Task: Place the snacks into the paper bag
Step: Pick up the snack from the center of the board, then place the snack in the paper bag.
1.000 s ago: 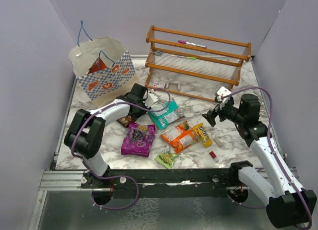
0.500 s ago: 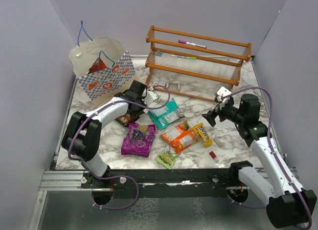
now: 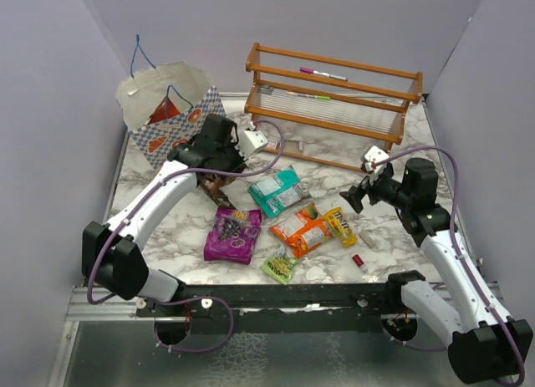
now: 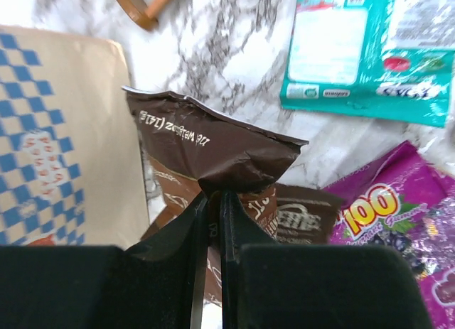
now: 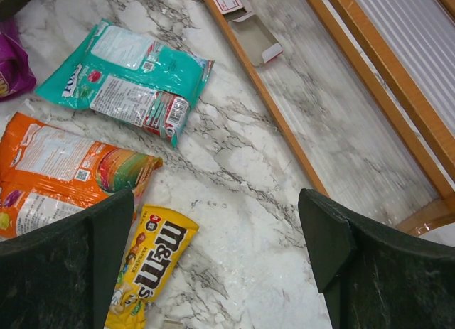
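Carry step: left fingers (image 4: 201,214) pinch brown packet (image 4: 213,148), raised just beside paper bag (image 3: 163,140) at far-left corner of worktop (image 3: 384,236). Right fingers (image 5: 114,229) gape wide, empty, near right edge. Next likely: clear bag rim, centre over opening, release.

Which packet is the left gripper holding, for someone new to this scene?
Find the checked paper bag at far left. Just in front of it, the left gripper pinches a brown packet. Its neighbours are a purple packet and a teal packet.
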Motion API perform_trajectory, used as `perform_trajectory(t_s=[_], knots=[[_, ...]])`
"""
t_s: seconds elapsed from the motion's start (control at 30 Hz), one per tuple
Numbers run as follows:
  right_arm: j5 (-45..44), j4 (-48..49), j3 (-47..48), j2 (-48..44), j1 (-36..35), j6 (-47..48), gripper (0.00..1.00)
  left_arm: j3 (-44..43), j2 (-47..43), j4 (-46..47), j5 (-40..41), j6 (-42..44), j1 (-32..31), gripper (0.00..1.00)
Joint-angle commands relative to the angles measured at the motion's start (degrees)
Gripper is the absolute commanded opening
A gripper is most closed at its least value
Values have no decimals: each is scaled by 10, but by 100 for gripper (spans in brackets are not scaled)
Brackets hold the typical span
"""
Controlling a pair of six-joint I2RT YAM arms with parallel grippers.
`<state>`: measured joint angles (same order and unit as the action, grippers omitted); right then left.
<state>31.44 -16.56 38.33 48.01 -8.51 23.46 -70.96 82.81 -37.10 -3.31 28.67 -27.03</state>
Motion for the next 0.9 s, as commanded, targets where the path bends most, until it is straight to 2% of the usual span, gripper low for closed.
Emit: perform_trajectory(t_s=[0.0, 0.17, 0.4, 0.87], knots=[[12, 1, -3, -4, 3, 7, 99, -53, -49, -11, -60, 12, 0, 0], [12, 1, -3, -5, 5, 8, 99, -117, -67, -12, -107, 2, 0, 0], [13, 1, -3, -6, 6, 8, 99, -193, -66, 24, -127, -30, 0, 0], [13, 0, -3, -10, 7, 9, 99, -403, 2, 130, -73, -77, 0, 0]])
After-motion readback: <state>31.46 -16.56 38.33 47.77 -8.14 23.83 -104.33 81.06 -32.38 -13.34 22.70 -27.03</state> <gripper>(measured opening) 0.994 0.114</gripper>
